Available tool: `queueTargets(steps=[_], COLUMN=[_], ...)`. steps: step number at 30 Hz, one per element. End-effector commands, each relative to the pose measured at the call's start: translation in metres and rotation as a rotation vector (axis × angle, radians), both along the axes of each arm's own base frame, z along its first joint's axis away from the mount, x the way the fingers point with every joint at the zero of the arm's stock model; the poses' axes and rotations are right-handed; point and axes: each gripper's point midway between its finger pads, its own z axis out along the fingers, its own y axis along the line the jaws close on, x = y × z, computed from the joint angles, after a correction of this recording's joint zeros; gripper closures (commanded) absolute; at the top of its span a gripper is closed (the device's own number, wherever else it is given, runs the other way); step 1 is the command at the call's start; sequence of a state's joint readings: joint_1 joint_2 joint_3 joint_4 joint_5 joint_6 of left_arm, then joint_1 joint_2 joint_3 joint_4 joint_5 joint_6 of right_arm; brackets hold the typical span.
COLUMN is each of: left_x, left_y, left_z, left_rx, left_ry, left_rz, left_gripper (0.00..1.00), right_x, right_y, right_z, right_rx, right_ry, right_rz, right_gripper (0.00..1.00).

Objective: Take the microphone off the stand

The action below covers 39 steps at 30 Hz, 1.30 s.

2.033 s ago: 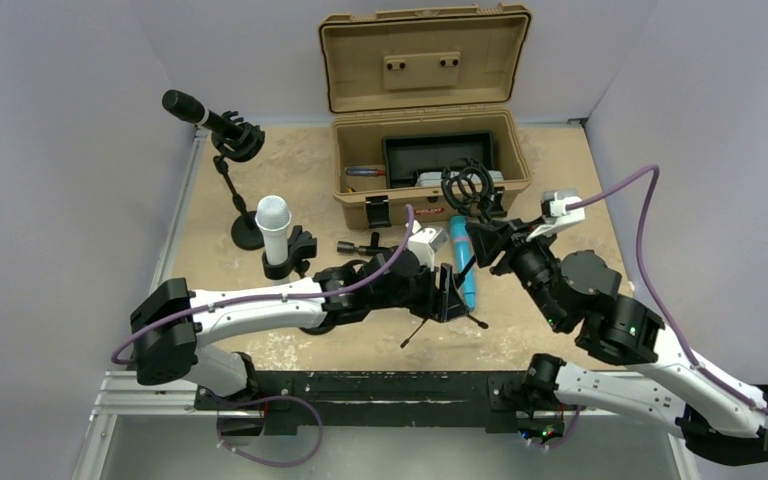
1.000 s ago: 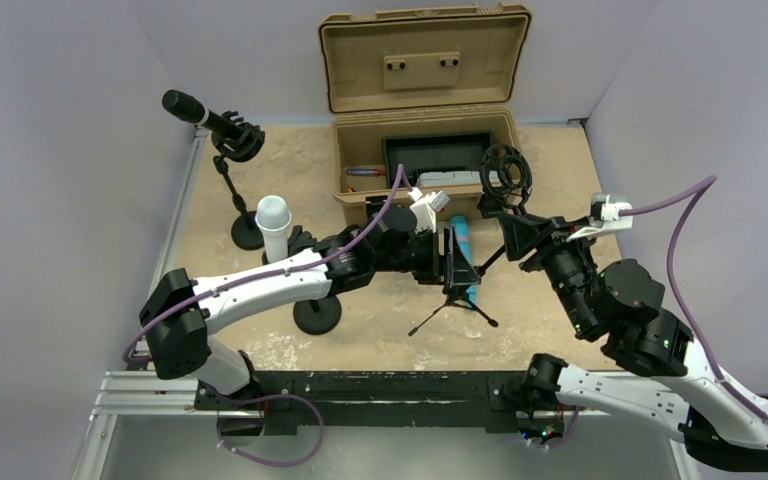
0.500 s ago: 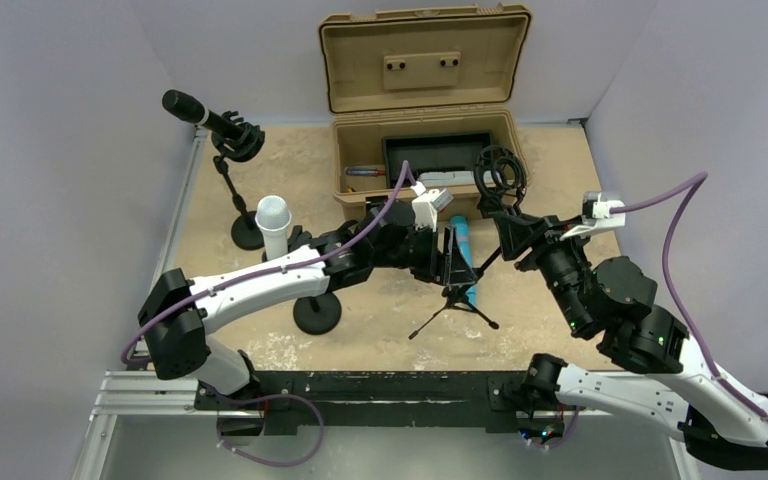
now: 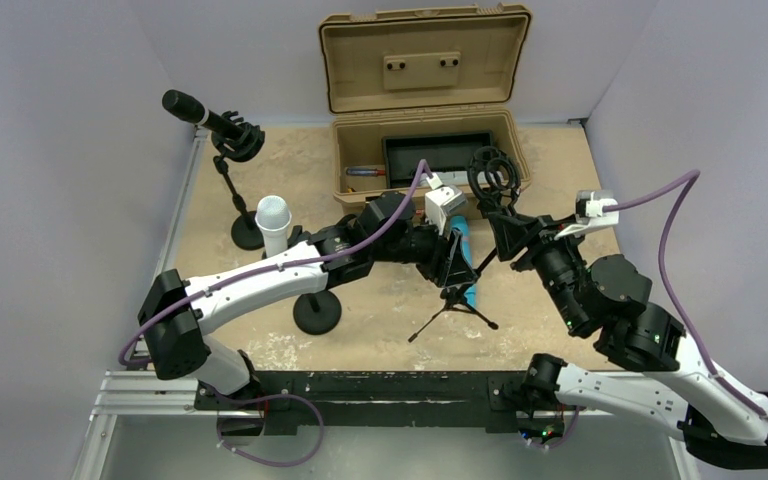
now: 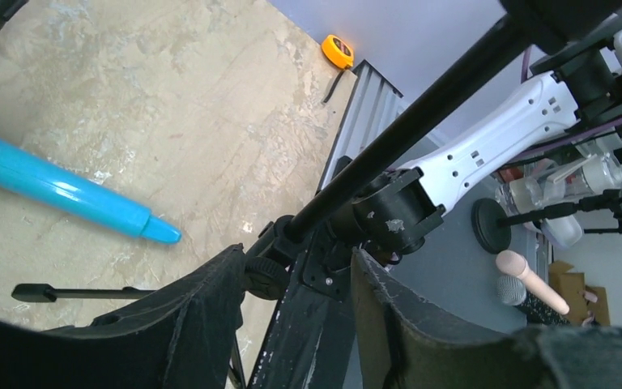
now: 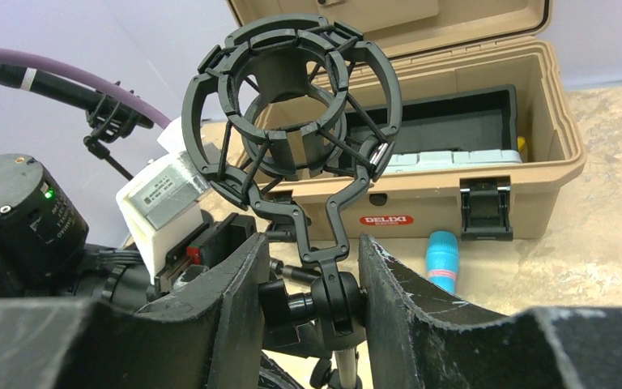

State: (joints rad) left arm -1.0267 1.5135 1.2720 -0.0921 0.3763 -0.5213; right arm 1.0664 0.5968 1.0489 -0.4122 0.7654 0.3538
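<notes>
Well, we see the blue microphone point(image 5: 57, 190) lying flat on the sandy table point(image 4: 380, 320). It is out of the tripod stand point(image 5: 421, 113). It lies below the stand's feet, in front of the tan toolbox point(image 6: 429, 194), with one end toward the box.

The stand has thin black legs held above the table and a round black shock mount point(image 6: 287, 69) at its top. We can look right through the mount and see the toolbox behind it.

The right gripper point(image 6: 311, 275) pinches the stand at the little knob just under the mount, with its jaws pressed tight on it. The left gripper point(image 5: 296, 259) is lower down, by the spot where the legs meet the pole. Its jaws stand a little apart, one on each side of the stand. They do not squeeze it but only sit around it.

Far back on the left, a black microphone point(image 4: 200, 112) sits tilted in its own stand. Near it, a white microphone point(image 4: 273, 222) stands up straight in another holder. The toolbox lid is up.
</notes>
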Motion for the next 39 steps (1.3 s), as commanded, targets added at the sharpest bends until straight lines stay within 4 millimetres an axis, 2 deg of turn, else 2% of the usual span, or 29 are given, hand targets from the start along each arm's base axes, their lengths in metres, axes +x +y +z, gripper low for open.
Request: queueTargets(steps=[1,8,12,17,26,32,39], left_x=[-0.004,-0.008,-0.003,0.003,0.002,0.001,0.001], left_y=[-0.006,-0.006,-0.002,0.0,-0.001,-0.003,-0.004], left_z=[0.032,0.021,0.012,0.004,-0.002,-0.012,-0.013], left_rx=[-0.08,-0.062,-0.029,0.0,0.004,0.023,0.012], left_ry=[-0.084,-0.055,-0.06,-0.06,-0.047,-0.027,-0.018], left_rz=[-0.078,-0.091,-0.058,-0.026,-0.03,-0.032,-0.031], left_gripper=[0.52,0.5,0.42,0.41,0.52,0.49,0.6], right_x=[-0.004,-0.006,-0.007,-0.007,-0.007,-0.008,-0.007], right_y=[-0.004,-0.006,-0.008,-0.006,-0.007,-0.008,-0.007], right_z=[0.037,0.039,0.04,0.038,0.039,0.039,0.039], right_rx=[0.119,0.129,0.135,0.133,0.135,0.137,0.138], right_ry=[-0.061,-0.066,-0.069,-0.066,-0.069,-0.07,-0.07], right_rz=[0.012,0.014,0.016,0.019,0.018,0.019,0.019], right_gripper=[1.0,1.0,1.0,1.0,1.0,1.0,1.0])
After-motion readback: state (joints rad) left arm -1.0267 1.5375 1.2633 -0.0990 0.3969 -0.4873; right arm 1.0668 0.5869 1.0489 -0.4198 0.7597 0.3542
